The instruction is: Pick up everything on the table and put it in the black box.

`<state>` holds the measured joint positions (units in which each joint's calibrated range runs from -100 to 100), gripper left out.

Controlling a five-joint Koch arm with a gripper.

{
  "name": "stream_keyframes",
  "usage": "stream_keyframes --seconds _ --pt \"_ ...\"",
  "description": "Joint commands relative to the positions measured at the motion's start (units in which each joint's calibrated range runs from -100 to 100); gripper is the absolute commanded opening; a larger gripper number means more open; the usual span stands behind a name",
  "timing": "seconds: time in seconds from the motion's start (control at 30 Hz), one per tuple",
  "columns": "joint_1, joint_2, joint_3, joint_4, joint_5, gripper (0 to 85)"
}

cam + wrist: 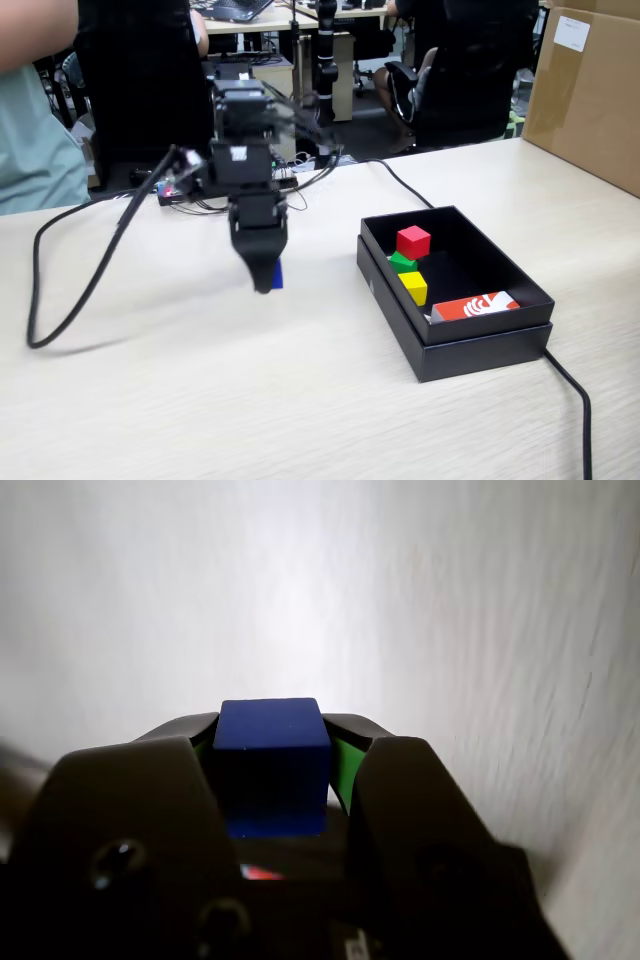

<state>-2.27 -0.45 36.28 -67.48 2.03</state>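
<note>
My gripper [266,280] hangs above the pale table [200,400], left of the black box [480,345], and is shut on the blue cube [277,277]. In the wrist view the blue cube [272,765] sits between the two dark jaws of the gripper [272,742], lifted clear of the tabletop [450,600]. The red cube [413,241], the green cube [401,263] and the yellow cube [413,287] lie inside the black box.
An orange-and-white card [475,305] lies in the box's near corner. Black cables [85,290] loop across the table at left and run past the box at right [570,390]. A brown cardboard carton [590,90] stands at the far right.
</note>
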Motion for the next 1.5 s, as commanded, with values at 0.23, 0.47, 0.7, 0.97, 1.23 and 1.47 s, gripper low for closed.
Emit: stream_keyframes --seconds 0.23,0.47,0.7,0.97,1.23,1.47 --pt "13.1 -11.0 4.7 -0.1 1.7 7.3" --pt "15.2 0.9 6.7 0.0 3.3 7.6" --pt "15.5 12.9 9.0 -0.1 5.0 9.3" --pt "15.1 11.2 7.6 -1.7 5.2 36.3" --pt "12.6 -17.2 -2.0 -1.7 4.5 46.1" --pt "7.0 -44.6 -17.4 2.5 1.3 46.1"
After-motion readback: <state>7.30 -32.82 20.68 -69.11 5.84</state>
